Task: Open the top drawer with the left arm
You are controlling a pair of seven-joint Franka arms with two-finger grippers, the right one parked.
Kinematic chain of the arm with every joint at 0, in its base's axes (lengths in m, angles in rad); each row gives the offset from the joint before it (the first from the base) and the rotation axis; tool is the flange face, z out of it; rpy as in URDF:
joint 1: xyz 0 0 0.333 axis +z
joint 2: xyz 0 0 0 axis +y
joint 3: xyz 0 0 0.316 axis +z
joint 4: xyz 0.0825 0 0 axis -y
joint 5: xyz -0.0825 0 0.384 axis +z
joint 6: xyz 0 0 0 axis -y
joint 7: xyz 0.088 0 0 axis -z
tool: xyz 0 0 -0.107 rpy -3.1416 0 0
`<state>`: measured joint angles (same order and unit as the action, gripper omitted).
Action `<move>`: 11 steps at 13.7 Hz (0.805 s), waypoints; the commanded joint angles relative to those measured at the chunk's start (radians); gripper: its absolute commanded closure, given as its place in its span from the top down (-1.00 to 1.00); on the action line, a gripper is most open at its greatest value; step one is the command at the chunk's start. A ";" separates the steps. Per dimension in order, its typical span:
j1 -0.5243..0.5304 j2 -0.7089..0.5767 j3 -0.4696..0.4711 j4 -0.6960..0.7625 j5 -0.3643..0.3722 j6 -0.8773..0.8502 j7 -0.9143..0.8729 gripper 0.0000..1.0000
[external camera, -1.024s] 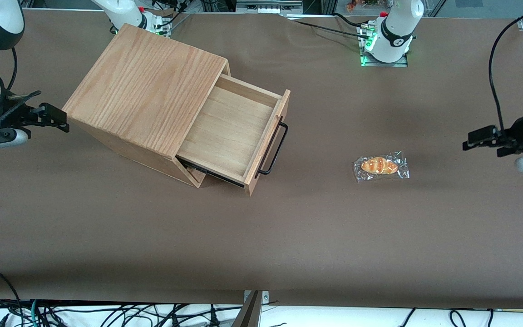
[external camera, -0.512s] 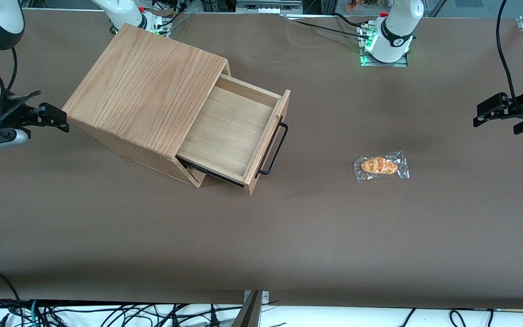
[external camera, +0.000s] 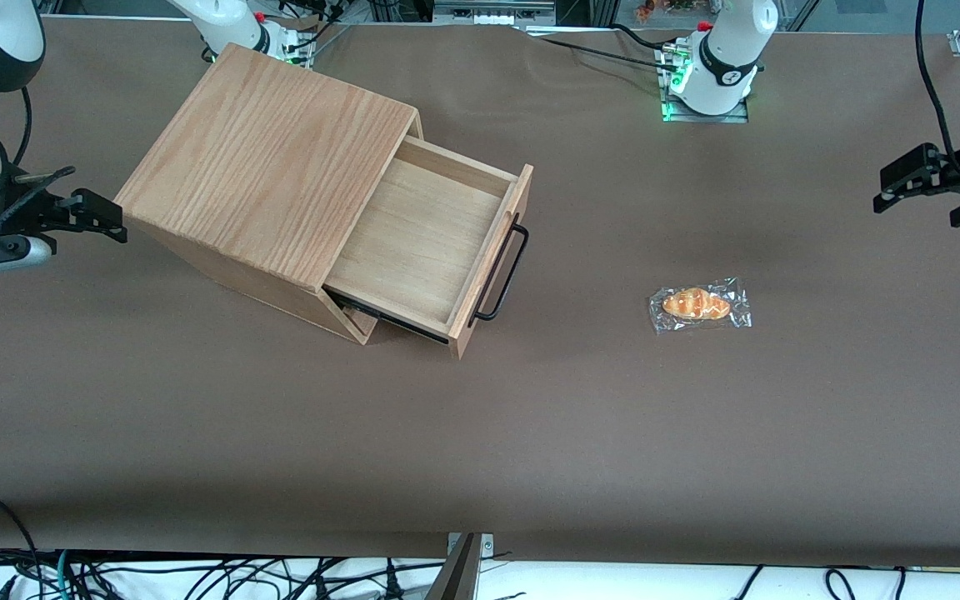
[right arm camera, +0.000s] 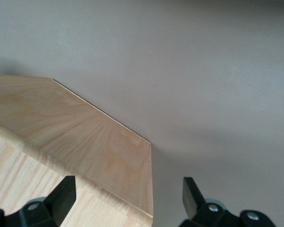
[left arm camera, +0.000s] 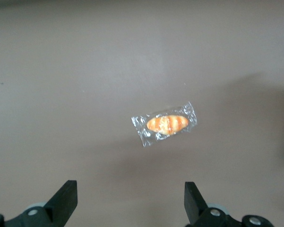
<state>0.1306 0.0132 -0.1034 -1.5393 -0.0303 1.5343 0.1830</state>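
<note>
The top drawer (external camera: 426, 242) is a pale-wood tray pulled well out of the oak-grained box (external camera: 263, 158). Its thin black bar handle (external camera: 503, 271) sits on the front panel, and the tray looks empty. The left arm's gripper (external camera: 917, 187) hangs above the table at the working arm's end, far from the drawer and apart from everything. It is open and empty. In the left wrist view the gripper (left arm camera: 131, 201) shows two black fingertips (left arm camera: 66, 198) spread wide above the table and the bread roll.
A wrapped bread roll (external camera: 699, 305) lies on the brown table between the drawer and the gripper; it also shows in the left wrist view (left arm camera: 166, 124). The left arm's base (external camera: 717, 62) stands at the table's back edge. Cables run along the front edge.
The gripper has moved up and slightly toward the working arm's end of the table. The drawer and the bread roll have not moved.
</note>
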 commanded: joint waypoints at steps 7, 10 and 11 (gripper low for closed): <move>-0.060 -0.029 0.007 -0.050 0.032 0.032 -0.027 1.00; -0.062 -0.028 0.007 -0.051 0.032 0.033 -0.025 1.00; -0.062 -0.021 0.007 -0.050 0.032 0.035 -0.025 1.00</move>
<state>0.0801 -0.0005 -0.1035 -1.5743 -0.0303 1.5527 0.1652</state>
